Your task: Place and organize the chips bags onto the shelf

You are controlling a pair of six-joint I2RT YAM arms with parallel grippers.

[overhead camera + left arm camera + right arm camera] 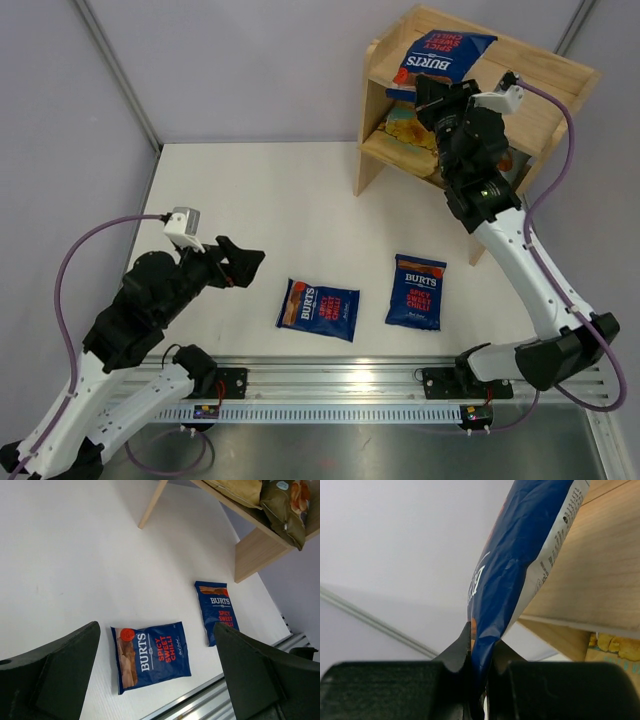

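My right gripper [432, 88] is shut on a dark blue Burts bag [445, 56] and holds it over the top tier of the wooden shelf [555, 75]; in the right wrist view the bag [520, 565] is pinched between the fingers [481, 655] beside the shelf board [590, 580]. Two more dark blue Burts bags lie flat on the table, one [318, 308] left, one [416, 290] right; both show in the left wrist view [151, 653] [217, 609]. My left gripper [243, 262] is open above the table, left of them. An olive-brown bag [412, 126] and a tan-yellow bag [240, 490] sit on the lower tier.
The white table [250, 200] ends at a metal rail [330, 385] along the near edge. Grey walls stand behind and to the left. The shelf's left leg [152, 502] rests on the table at the back right.
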